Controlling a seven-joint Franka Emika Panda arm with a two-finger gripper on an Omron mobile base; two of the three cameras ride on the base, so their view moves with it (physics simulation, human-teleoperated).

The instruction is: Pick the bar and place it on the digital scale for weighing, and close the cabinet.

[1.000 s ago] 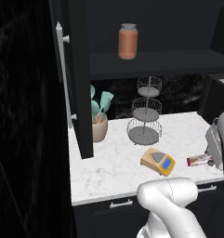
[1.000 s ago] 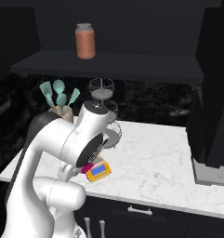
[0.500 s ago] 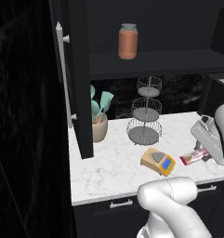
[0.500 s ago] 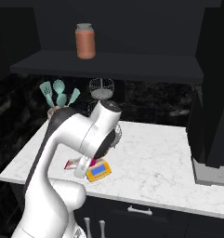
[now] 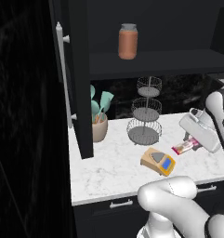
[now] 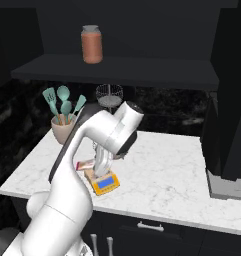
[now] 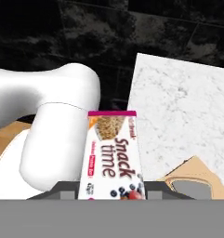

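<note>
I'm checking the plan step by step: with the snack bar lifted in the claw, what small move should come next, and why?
Probably carry the bar sideways until it hangs over the scale, then lower it. The claw is shut on the bar, which hangs above the counter just beside the scale, whose grey plate is bare.

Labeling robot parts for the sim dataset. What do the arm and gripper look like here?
Glossy white rounded arm shells, fat tubular links, dark joint rings between segments. The gripper has a boxy white-grey hand body; its fingers are small and dark grey. No cables or markings visible.
</note>
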